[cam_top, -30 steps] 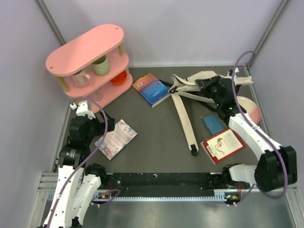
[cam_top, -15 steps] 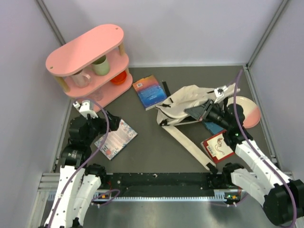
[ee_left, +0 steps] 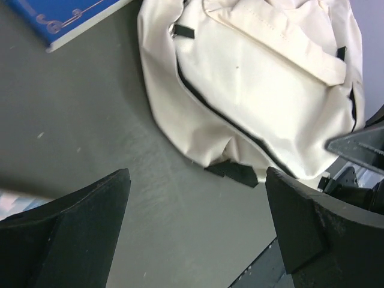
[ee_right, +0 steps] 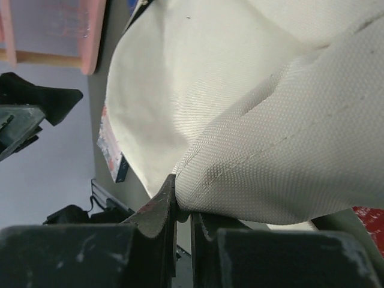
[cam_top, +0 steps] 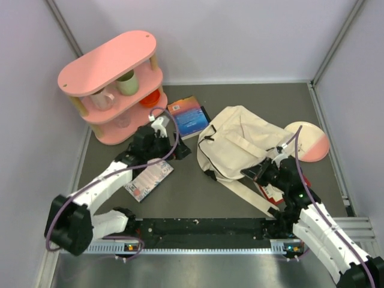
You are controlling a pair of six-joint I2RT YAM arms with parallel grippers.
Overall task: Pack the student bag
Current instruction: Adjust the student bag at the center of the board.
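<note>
Since the earlier frames, we are seeing the large cream canvas backpack (cam_top: 240, 135) pulled away from the far right corner toward the middle of the dark grey table (cam_top: 198, 201). It is now spread flatter there. The left arm has also swung in from the left edge.

The right gripper (cam_top: 257, 173) is clamping a fold of the bag's cloth at its near right side, with the jaws closed tight on the weave. The left gripper (cam_top: 174, 150) is hanging with its jaws spread wide and nothing between them. It sits just off the bag's left end, apart from it, so the bag lies ahead of these jaws and to their right.

We are judging the bag's long axis as running left to right across the table, tilting slightly toward the far right corner. The end with the small black loop (ee_left: 183, 30) is pointing toward the open left jaws, and the dark zip line is facing the near edge. One long cream strap (cam_top: 252, 195) is trailing toward the near edge beside the right arm.

A blue paperback book (cam_top: 189, 115) is lying just beyond the bag's left end, toward the far edge. We are reading the left arm as the free one, and it is nearest the bag's left end.
</note>
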